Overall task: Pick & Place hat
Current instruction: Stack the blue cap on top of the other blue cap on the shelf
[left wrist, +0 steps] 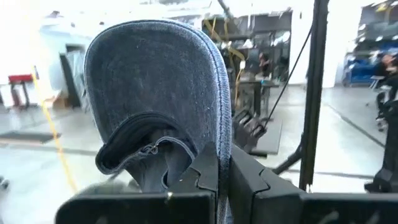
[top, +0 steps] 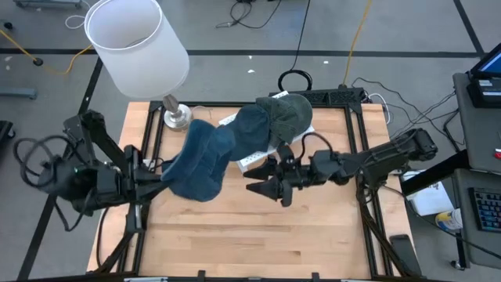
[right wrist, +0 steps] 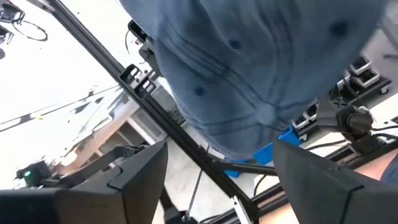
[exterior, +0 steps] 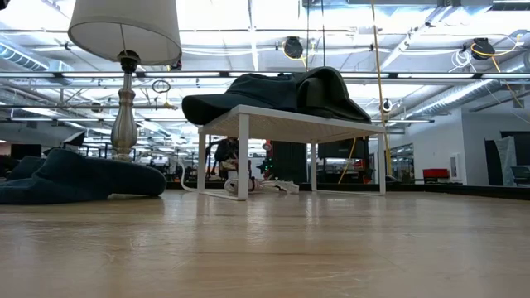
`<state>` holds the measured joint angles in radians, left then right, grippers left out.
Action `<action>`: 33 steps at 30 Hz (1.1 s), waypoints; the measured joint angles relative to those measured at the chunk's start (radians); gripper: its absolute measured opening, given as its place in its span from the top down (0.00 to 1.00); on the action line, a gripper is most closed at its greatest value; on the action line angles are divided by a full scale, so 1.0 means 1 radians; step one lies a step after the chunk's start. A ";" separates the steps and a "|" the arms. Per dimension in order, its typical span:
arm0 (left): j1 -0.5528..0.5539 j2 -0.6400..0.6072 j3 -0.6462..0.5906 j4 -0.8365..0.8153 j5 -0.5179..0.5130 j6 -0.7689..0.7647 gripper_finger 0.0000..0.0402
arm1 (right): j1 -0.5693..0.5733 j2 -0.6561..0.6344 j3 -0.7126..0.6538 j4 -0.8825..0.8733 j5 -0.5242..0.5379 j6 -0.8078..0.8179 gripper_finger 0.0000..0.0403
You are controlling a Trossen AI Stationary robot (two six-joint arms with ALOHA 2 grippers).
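Hat (top: 205, 160), blue and terry-like, hangs limp from the left gripper (top: 156, 178), whose fingers (left wrist: 208, 180) are clamped on its edge, beside the white rack (top: 252, 159). It looks soft, light and floppy; the stiffer brim seems the surest hold. The right gripper (top: 266, 186), fingers spread and empty, is moving toward the held hat, high above the table.

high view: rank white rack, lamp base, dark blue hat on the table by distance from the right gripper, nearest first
From the right gripper, open, high above table centre:
1. Dark blue hat: to the gripper's left in the picture, pinched at its edge by the left gripper.
2. White rack: below and behind the gripper, toward the table's back edge.
3. Lamp base: at the back-left corner.
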<state>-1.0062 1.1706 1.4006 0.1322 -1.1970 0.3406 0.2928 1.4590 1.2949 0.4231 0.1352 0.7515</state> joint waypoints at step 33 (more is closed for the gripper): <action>0.522 0.154 0.000 0.440 0.703 0.129 0.98 | -0.202 -0.229 0.000 -0.035 -0.324 0.015 0.28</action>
<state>-0.4843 1.3243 1.4006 0.5727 -0.4937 0.4700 0.0910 1.2296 1.2949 0.3878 -0.1892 0.7661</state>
